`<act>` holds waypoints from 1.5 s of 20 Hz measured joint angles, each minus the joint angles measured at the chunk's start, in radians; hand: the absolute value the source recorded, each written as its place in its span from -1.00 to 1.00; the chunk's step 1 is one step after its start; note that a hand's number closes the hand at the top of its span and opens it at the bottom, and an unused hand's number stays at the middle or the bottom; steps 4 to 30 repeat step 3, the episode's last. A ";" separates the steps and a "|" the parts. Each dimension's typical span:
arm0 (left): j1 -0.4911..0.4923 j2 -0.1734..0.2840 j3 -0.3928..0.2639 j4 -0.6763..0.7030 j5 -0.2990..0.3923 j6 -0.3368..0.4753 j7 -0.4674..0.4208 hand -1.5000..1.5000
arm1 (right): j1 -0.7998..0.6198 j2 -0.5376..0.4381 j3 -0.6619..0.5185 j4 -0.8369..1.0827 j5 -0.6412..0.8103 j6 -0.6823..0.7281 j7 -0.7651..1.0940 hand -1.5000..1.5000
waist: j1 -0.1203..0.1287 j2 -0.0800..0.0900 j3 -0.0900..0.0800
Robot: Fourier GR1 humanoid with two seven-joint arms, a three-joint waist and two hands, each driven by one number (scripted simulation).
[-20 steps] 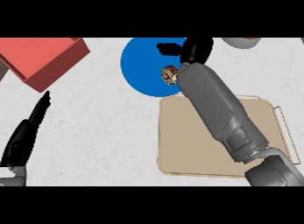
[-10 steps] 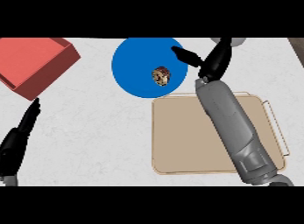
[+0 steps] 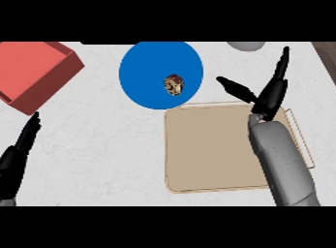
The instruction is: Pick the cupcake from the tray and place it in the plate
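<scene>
A small brown cupcake (image 3: pixel 173 85) lies on the blue plate (image 3: pixel 145 72) at the back middle of the counter. The tan tray (image 3: pixel 213 150) sits in front of the plate, with nothing on the part I can see. My right hand (image 3: pixel 268 91) is open over the tray's far right corner, fingers straight and thumb spread toward the plate, apart from the cupcake. My left hand (image 3: pixel 13 160) rests open at the lower left edge, fingers straight and pointing away.
A red box (image 3: pixel 27 72) stands at the back left. A grey round object (image 3: pixel 246 46) shows at the back right edge. My right forearm (image 3: pixel 281 164) covers the tray's right side. A dark strip borders the counter at the far right.
My right hand has drawn back to the right, away from the plate, leaving the cupcake lying on it. The view has shifted a little.
</scene>
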 measured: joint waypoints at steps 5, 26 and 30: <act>0.018 -0.014 -0.005 -0.027 -0.011 -0.001 0.004 0.00 | 0.069 -0.022 -0.001 -0.058 -0.015 0.045 -0.010 -1.00 | 0.000 -0.001 0.000; 0.018 -0.014 -0.005 -0.027 -0.011 -0.001 0.004 0.00 | 0.069 -0.022 -0.001 -0.058 -0.015 0.045 -0.010 -1.00 | 0.000 -0.001 0.000; 0.018 -0.014 -0.005 -0.027 -0.011 -0.001 0.004 0.00 | 0.069 -0.022 -0.001 -0.058 -0.015 0.045 -0.010 -1.00 | 0.000 -0.001 0.000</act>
